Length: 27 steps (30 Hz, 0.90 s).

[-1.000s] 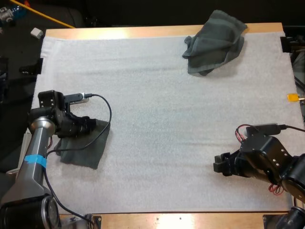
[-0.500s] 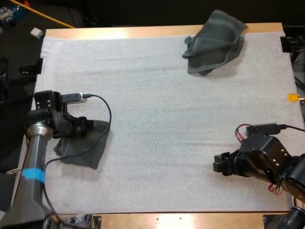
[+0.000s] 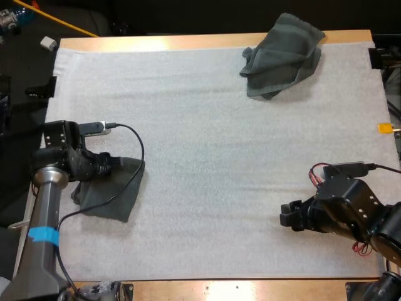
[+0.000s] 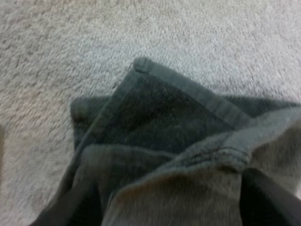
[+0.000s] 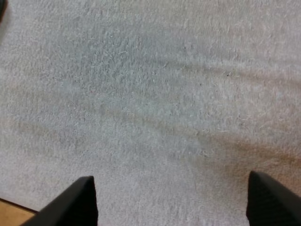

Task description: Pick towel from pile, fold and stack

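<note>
left gripper open over one towel: handling and markings

item: folded towel (image 3: 111, 195), dark grey-green terry, lying on the white mat (image 3: 207, 157) near the counter (image 3: 188, 42)'s left edge, toward the near side. left gripper (image 3: 116, 165) sits at its far edge; the left wrist view shows the jaws spread wide over a bunched fold of cloth, with a hemmed corner lying flat beyond.

second item: crumpled towel (image 3: 282, 56), same cloth, heaped by the counter's far right corner, well apart from both arms.

right gripper (image 3: 287, 217): low over bare mat toward the near right corner, jaws spread wide, holding nothing.

handling, as judged: light, soft, limp. it sags and drags on the mat's nap and will not slip or break. best taken at a stitched hem or corner, where the layers are thickest.

markings: no brand, label or writing can be read.
</note>
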Tool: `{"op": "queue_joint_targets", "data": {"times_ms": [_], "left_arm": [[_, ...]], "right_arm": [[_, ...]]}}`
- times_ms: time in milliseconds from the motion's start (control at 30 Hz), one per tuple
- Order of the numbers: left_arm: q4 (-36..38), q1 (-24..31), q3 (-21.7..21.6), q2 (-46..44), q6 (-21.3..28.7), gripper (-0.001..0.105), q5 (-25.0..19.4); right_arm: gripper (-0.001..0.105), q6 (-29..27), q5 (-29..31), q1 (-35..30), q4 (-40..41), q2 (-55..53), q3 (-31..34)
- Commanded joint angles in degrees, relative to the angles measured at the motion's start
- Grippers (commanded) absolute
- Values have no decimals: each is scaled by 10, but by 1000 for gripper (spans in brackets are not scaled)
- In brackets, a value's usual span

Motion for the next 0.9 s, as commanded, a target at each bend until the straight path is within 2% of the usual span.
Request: {"op": "queue_joint_targets", "data": {"times_ms": [0, 467, 533, 700, 867], "left_arm": [[-31, -1, 8, 28, -8, 60, 10], [-11, -1, 8, 123, -7, 60, 29], [-6, -1, 7, 125, -7, 60, 35], [-9, -1, 6, 119, -3, 60, 13], [-4, -4, 5, 67, 1, 60, 9]], "right_arm": [[64, -2, -6, 2, 1, -3, -3], [64, 1, -8, 2, 2, -3, -2], [64, 1, -8, 2, 2, -2, -2], [64, -2, -4, -1, 0, -3, -1], [64, -1, -4, 0, -2, -5, -1]]}}
